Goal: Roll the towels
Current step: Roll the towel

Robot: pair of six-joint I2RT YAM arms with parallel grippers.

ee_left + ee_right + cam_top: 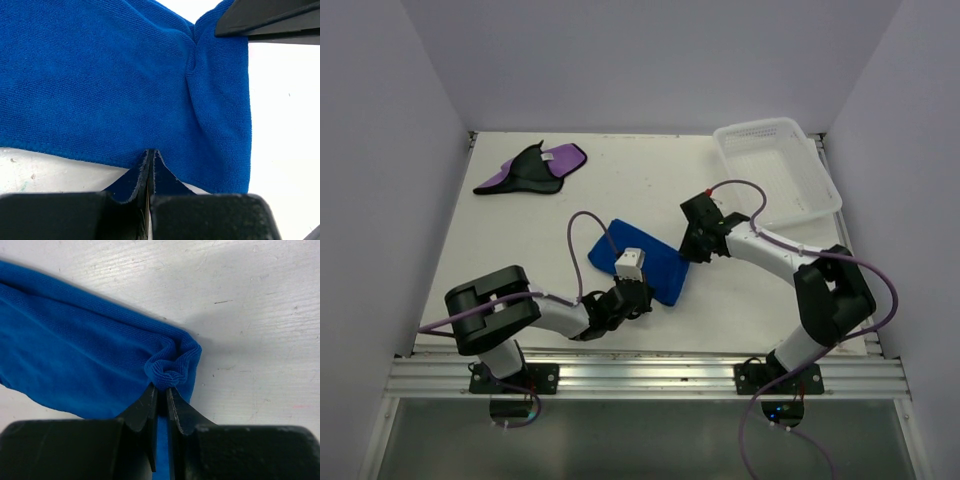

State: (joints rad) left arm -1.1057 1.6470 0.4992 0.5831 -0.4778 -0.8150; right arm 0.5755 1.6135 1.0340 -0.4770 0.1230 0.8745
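Bright, even light. A soft grey shadow lies on the white painted tabletop (250,290) just beyond the black right-gripper fingers (142,412); the bright blue cloth (75,355) at their tips is sharp.

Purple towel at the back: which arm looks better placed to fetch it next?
Probably the left: the purple towel lies far left, on that arm's side. But the left fingers are shut empty over the blue towel, so they must open first.

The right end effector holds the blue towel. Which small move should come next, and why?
Probably lift the pinched edge and turn it over the cloth: the right end effector is shut on the blue towel, which lies unrolled.
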